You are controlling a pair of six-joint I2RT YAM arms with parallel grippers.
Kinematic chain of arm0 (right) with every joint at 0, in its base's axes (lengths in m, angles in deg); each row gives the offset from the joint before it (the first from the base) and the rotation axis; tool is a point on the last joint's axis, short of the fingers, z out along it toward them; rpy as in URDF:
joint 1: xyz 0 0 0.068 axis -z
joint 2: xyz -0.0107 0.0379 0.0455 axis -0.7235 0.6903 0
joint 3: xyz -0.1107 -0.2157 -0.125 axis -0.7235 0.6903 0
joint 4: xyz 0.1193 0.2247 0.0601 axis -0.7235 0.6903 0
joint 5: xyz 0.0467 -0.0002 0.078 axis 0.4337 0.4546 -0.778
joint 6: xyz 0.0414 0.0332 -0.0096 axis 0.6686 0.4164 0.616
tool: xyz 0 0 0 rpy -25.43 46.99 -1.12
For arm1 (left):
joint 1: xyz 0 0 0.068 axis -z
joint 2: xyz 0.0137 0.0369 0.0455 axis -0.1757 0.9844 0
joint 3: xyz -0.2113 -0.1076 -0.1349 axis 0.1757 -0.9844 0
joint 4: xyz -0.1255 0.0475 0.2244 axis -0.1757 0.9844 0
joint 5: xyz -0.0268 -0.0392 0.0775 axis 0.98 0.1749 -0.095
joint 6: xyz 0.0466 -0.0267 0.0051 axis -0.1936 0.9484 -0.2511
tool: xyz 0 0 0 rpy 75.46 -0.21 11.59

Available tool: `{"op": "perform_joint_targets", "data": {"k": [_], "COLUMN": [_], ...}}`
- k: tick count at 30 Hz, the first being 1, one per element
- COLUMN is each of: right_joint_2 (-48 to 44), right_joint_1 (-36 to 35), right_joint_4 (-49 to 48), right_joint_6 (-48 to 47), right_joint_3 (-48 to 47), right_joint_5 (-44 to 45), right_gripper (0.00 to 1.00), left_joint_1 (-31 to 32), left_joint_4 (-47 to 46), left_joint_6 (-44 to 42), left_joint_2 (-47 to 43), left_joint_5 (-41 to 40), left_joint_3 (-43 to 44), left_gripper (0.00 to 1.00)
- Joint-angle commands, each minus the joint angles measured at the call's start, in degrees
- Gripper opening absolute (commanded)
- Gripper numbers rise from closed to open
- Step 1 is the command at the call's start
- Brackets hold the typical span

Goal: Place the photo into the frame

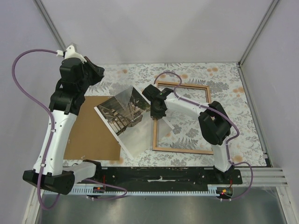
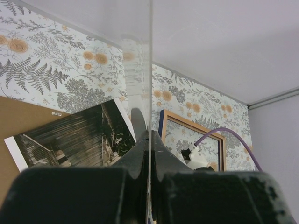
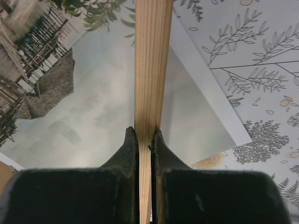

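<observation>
The photo [image 1: 122,114] lies face up on the table, its left corner on a brown backing board [image 1: 88,135]. The frame [image 1: 182,150], wood-coloured side up, lies to its right. My right gripper [image 1: 156,109] is shut on the frame's left rail. In the right wrist view that rail [image 3: 149,60] runs between my fingers [image 3: 145,133], with the photo's grey sky [image 3: 93,102] beneath on both sides. My left gripper [image 1: 100,74] is shut on a thin clear pane [image 1: 120,94], held above the photo's far corner. The pane [image 2: 150,70] appears edge-on between the left jaws [image 2: 150,135], with the photo [image 2: 70,135] and frame [image 2: 191,128] below.
A floral cloth [image 1: 215,74] covers the table, with grey walls on three sides. The right arm's purple cable [image 1: 173,77] loops over the frame's far rail. A black base rail [image 1: 163,175] runs along the near edge.
</observation>
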Motion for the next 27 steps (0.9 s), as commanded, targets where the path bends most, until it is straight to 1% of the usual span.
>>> {"op": "perform_joint_targets", "data": {"k": [1, 9, 23, 27], "right_joint_2": [2.2, 4.1, 4.4, 4.8], "right_joint_1": [-2.2, -4.4, -4.3, -4.4], "right_joint_4": [-3.7, -4.2, -4.9, -4.9], "right_joint_6": [5.4, 3.9, 1.2, 0.8], "right_joint_3": [-4.3, -6.2, -6.0, -6.1], "right_joint_5": [-3.7, -3.4, -3.1, -3.0], "right_gripper": [0.00, 0.00, 0.00, 0.07], "left_joint_1": [-0.3, -0.3, -0.3, -0.3], "left_joint_4": [-2.3, -2.4, -2.4, -2.4], "left_joint_6": [-3.0, -3.3, -3.5, -3.5], "left_joint_2": [0.2, 1.0, 1.2, 1.2], "left_joint_5": [-2.0, -2.0, -1.5, -1.4], "left_joint_3": [3.1, 4.1, 4.1, 4.0], "left_gripper": [0.02, 0.02, 0.02, 0.02]}}
